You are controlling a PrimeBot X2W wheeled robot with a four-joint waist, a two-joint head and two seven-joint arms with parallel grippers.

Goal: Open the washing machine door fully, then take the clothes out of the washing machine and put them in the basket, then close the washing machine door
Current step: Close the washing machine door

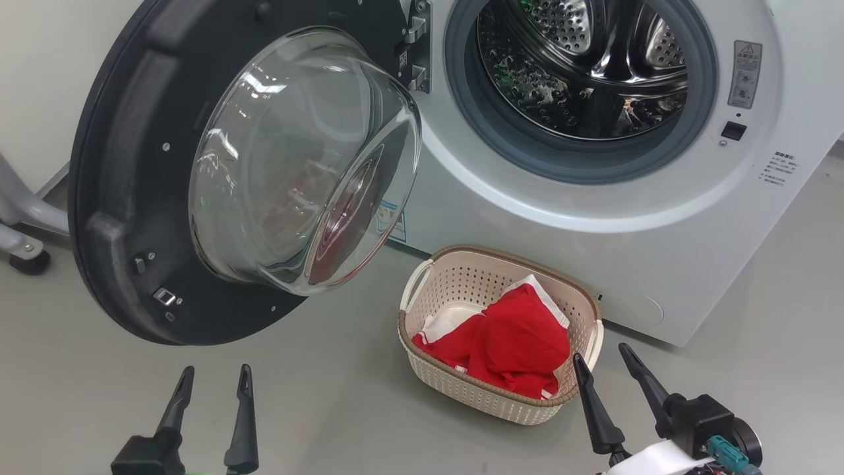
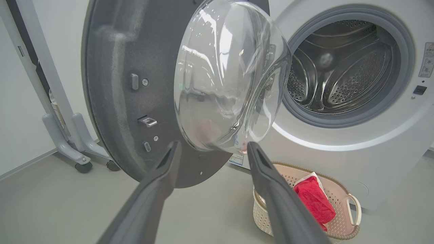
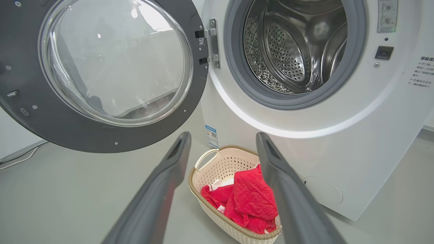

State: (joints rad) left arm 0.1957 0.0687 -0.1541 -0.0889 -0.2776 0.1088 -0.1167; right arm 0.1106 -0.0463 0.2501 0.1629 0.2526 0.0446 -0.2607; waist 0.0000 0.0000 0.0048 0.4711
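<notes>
The white washing machine [image 1: 593, 218] [image 2: 356, 162] [image 3: 339, 145] stands open, its steel drum [image 1: 587, 66] [image 3: 295, 44] showing no fabric. Its door [image 1: 132, 198] [image 2: 129, 84] [image 3: 101, 67], black-ringed with a bulging glass bowl, is swung wide to the left. The red clothes [image 1: 514, 343] [image 2: 315, 200] [image 3: 247, 200] lie in the cream basket [image 1: 461, 389] [image 2: 342, 200] [image 3: 220, 162] on the floor before the machine. My left gripper [image 1: 214, 379] [image 2: 212, 149] is open below the door, holding nothing. My right gripper [image 1: 603, 356] [image 3: 222, 139] is open beside the basket's right end, also holding nothing.
A grey wheeled stand [image 1: 20, 224] [image 2: 67, 142] sits left of the door by the wall. Bare grey floor [image 1: 297, 409] stretches in front of the door and the basket. A cable [image 3: 17, 159] runs along the wall's foot.
</notes>
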